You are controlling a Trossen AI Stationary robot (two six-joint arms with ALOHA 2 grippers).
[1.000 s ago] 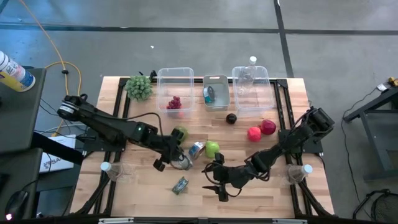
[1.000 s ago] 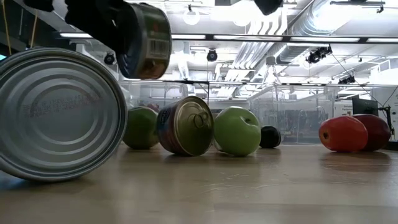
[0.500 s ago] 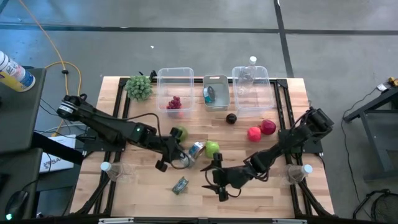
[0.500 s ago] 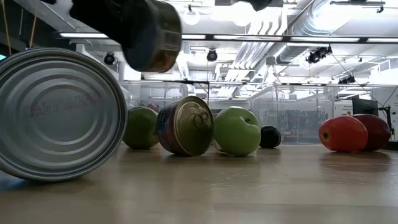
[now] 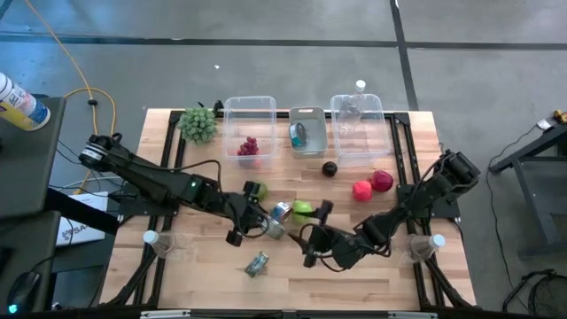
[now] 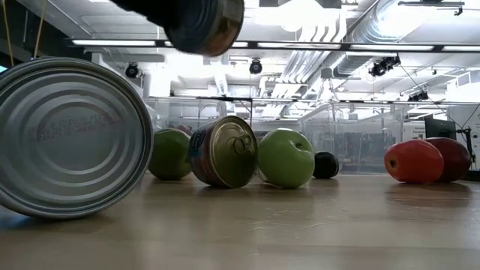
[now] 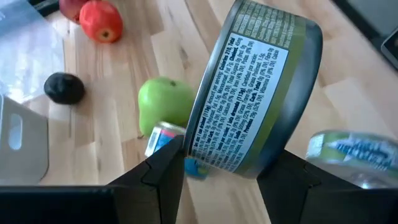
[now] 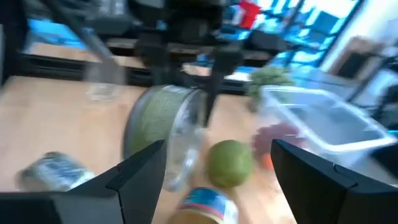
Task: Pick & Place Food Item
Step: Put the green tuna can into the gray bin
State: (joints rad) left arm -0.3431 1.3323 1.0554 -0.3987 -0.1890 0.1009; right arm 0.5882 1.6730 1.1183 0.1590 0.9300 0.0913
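A squat green-labelled metal can (image 7: 258,118) is held clamped on its two flat ends between the jaws of the left gripper (image 5: 252,226) and is lifted clear of the wooden tabletop (image 5: 372,275) — just beside a blue-labelled can (image 5: 280,212) lying on its side and a green apple (image 5: 302,209). The right gripper (image 5: 314,237) is seen close by with its jaws spread wide and empty — aimed at the held can.
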